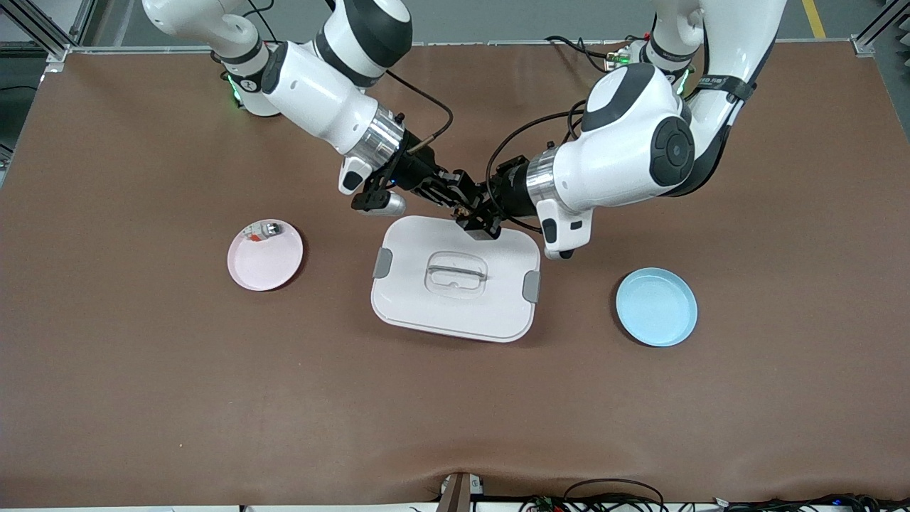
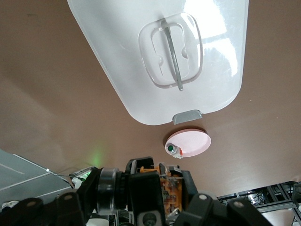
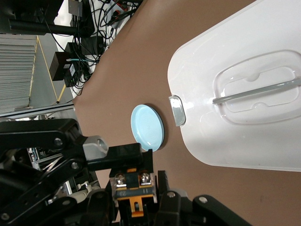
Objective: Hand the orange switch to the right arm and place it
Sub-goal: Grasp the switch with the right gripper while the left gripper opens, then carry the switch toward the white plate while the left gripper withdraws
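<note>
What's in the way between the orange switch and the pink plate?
Nothing visible. Both grippers meet on the orange switch above the white lidded box; bare table lies between there and the pink plate.

The orange switch (image 3: 133, 190), black with orange, hangs between both claws above the white lid's edge (image 1: 426, 222).

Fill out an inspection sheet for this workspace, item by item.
Surface: brown table.
Job's things: orange switch held in the air between both grippers, over the white lidded box; handover under way.
Clutter: pink plate with a small silvery piece; blue plate, nothing in it.
Grippers: left gripper and right gripper meet at the switch.
Cables: black cables on both wrists, more along the table's near edge.
Surroundings: metal frame, equipment on floor.
</note>
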`<move>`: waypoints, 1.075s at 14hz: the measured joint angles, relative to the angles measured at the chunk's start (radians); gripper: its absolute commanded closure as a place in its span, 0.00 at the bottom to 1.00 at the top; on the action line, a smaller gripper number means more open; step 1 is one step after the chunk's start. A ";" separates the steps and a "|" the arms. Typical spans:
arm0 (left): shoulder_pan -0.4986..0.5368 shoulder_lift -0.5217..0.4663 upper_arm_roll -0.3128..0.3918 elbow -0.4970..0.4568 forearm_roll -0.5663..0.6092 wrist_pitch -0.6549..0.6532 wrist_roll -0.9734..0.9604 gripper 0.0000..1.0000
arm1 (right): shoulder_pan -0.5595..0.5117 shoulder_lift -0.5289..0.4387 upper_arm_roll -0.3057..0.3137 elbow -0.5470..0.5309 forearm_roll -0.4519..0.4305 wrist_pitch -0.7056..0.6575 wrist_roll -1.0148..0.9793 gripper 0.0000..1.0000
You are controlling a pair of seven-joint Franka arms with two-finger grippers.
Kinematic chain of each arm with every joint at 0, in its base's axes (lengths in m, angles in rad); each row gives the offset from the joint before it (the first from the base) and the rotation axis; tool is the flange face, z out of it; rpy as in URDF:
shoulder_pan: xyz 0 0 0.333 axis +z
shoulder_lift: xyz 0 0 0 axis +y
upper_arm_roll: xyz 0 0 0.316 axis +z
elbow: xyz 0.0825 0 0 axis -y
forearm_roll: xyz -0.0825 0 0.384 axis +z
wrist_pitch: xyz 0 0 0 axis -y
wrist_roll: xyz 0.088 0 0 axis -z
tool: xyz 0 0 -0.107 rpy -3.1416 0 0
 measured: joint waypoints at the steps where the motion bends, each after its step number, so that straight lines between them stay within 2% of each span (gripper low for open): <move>1: 0.000 0.000 0.000 0.000 0.000 0.000 0.000 0.00 | 0.000 0.000 0.000 0.000 0.000 0.000 0.000 1.00; 8: 0.013 0.000 0.005 0.038 0.015 -0.002 0.000 0.00 | -0.011 -0.022 -0.002 0.003 0.001 -0.032 0.008 1.00; 11: 0.070 -0.011 0.008 0.072 0.122 -0.001 0.028 0.00 | -0.065 -0.074 -0.016 0.017 -0.021 -0.242 0.006 1.00; 13: 0.118 -0.028 0.009 0.083 0.204 -0.014 0.114 0.00 | -0.120 -0.113 -0.033 0.058 -0.147 -0.458 0.006 1.00; 15: 0.158 -0.051 0.009 0.085 0.293 -0.059 0.228 0.00 | -0.171 -0.134 -0.043 0.148 -0.297 -0.692 -0.004 1.00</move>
